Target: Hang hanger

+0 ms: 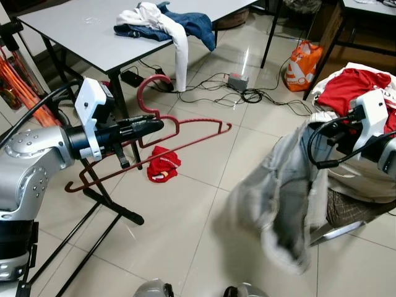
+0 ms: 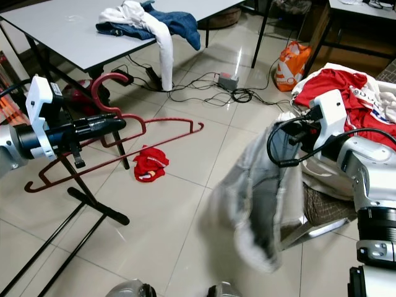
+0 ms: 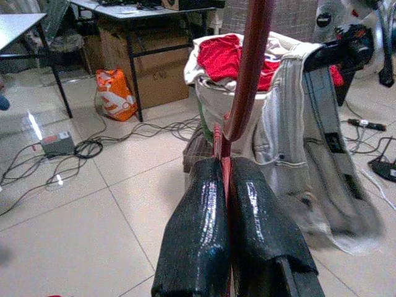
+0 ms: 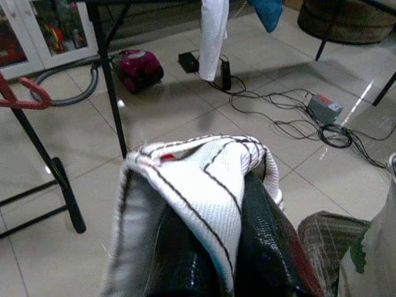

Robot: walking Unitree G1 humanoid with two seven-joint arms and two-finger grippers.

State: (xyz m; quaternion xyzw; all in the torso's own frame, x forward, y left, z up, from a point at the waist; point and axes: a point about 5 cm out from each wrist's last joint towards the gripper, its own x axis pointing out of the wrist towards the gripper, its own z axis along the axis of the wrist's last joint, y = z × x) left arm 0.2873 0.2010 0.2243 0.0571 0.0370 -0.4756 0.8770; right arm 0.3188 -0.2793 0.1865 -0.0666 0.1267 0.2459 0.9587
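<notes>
Jaws of the left gripper (image 1: 154, 124) were clamped together on the thin red bar of a dark-red hanger (image 1: 185, 139), which they held clear of the tiled floor (image 1: 185, 223); the hanger's hook (image 1: 150, 86) curved upward beside the gripper, and its long lower bar slanted down toward the black rack legs (image 1: 108, 201). From the left wrist, the two black fingers (image 3: 198, 235) pressed flat against the red bar running between them. Jaws of the right gripper (image 2: 303, 133) were closed on a pale grey-and-white garment (image 2: 260, 198), whose ribbed, dark-striped edge (image 4: 198, 179) lay draped over the black fingers; the cloth hung down, blurred, in front of a basket (image 2: 334, 179) heaped with red and white clothing (image 2: 337, 90). A small red cloth (image 1: 163, 165) lay on the floor below the hanger. On the grey tabletop (image 1: 74, 28) rested a pile of blue and white clothes (image 1: 164, 21), one white sleeve hanging over the edge. Cables and a power strip (image 1: 238, 80) lay across the tiles near an orange bag (image 1: 300, 65). A magenta vacuum cleaner (image 4: 139, 68) stood beside the table leg.
</notes>
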